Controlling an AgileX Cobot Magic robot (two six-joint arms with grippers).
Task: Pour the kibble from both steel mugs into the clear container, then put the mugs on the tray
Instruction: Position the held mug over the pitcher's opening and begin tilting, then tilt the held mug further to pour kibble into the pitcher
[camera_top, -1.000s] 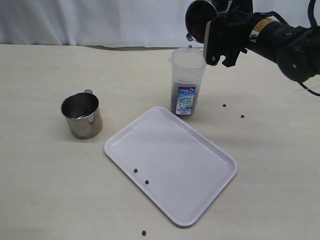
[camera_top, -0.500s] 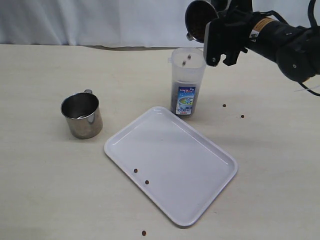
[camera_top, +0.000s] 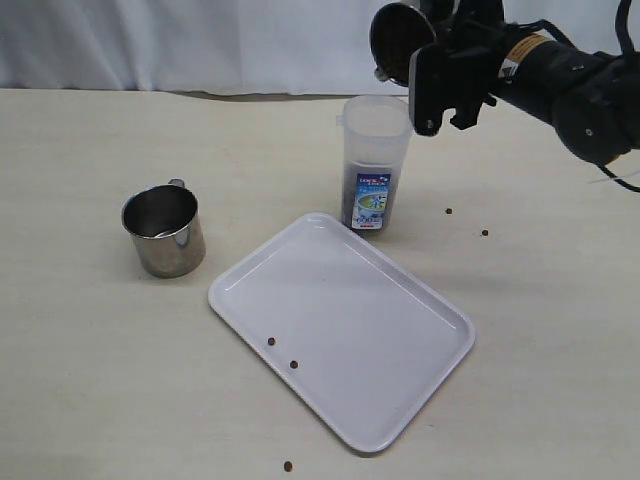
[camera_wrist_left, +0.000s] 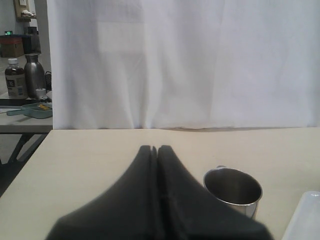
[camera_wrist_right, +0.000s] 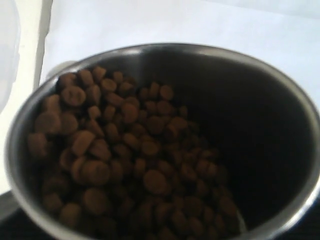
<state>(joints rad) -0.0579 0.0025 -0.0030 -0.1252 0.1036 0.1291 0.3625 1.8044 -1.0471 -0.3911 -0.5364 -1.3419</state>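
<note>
At left of the exterior frame, we see the upright steel mug (camera_top: 163, 230) standing apart from the tray (camera_top: 360, 300); our left gripper (camera_wrist_left: 154, 148) is clenched on nothing. At centre stands the clear container (camera_top: 374, 165). At upper right, our right gripper (camera_top: 430, 70) clasps the tilted steel mug (camera_top: 397, 40), kibble (camera_wrist_right: 125, 150) inside, above the container's rim.
</note>
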